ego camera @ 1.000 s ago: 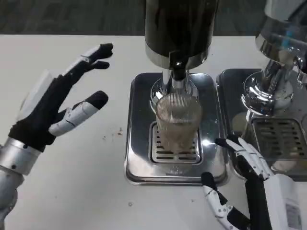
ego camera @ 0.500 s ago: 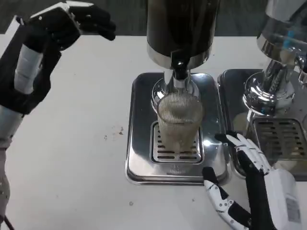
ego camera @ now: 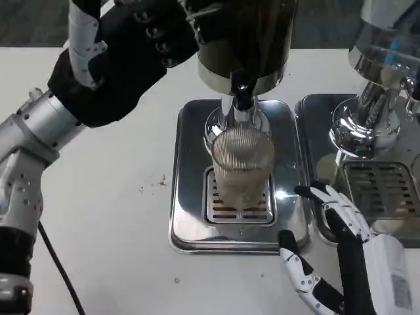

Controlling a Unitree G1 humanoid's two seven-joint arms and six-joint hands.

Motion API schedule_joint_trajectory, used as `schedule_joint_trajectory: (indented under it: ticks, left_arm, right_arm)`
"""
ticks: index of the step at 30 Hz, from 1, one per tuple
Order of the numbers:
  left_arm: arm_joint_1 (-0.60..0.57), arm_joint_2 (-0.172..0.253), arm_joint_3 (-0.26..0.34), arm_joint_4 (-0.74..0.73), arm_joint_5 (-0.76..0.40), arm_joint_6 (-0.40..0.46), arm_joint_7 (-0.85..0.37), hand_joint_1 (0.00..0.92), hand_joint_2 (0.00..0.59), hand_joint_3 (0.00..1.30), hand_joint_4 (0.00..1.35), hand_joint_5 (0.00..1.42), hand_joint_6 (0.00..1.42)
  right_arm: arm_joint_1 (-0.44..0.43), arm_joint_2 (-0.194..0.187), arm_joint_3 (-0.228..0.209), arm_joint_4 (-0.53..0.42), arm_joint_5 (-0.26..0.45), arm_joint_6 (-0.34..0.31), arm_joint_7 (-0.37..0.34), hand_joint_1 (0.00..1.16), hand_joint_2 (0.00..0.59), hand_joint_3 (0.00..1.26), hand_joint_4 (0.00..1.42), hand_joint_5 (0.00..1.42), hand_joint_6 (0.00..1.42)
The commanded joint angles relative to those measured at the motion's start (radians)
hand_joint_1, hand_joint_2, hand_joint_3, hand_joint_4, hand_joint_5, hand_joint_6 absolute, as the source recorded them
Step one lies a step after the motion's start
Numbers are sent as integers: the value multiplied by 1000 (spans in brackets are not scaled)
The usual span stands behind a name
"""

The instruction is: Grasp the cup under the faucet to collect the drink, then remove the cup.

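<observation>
The cup [ego camera: 242,165] stands on the tray [ego camera: 190,197] grate under the faucet [ego camera: 240,105] to catch the drink — the left hand [ego camera: 128,52] reaches the dispenser [ego camera: 246,39], its grip unclear — while the right hand [ego camera: 338,252] waits open beside the tray's near right corner.

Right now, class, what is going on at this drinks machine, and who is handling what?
A ribbed clear cup stands on the metal drip tray directly under the faucet of the dark dispenser. The left hand is raised beside the dispenser's upper body, its fingers at the tank's side. The right hand waits low beside the tray's right edge, fingers apart, not touching the cup. A second dispenser stands to the right.
</observation>
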Motion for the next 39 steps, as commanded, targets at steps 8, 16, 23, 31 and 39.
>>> schedule_joint_trajectory:
  ticks: [8, 16, 23, 31, 39]
  left_arm:
    - [-81, -41, -28, 139, 195, -10, -42, 0, 52, 131, 89, 177, 91]
    - [-109, -45, -46, 225, 295, -70, -69, 0, 65, 131, 89, 167, 79]
    - [-113, -43, -65, 248, 367, -169, -75, 0, 68, 131, 89, 141, 51]
    - [-98, -26, -101, 248, 467, -335, -45, 0, 70, 140, 84, 123, 1]
    - [-93, -4, -136, 270, 534, -466, 2, 0, 76, 140, 73, 85, 0]
  right_arm:
    - [16, 17, -11, -2, 4, -12, -29, 435, 388, 316, 187, 172, 320]
    - [19, 19, -16, -6, 5, -16, -28, 434, 388, 317, 187, 181, 320]
    - [19, 21, -17, -5, 9, -20, -24, 434, 388, 317, 187, 182, 320]
    - [18, 23, -15, 1, 12, -25, -20, 433, 388, 320, 187, 184, 321]
    - [20, 22, -16, 1, 16, -27, -16, 433, 388, 325, 187, 193, 321]
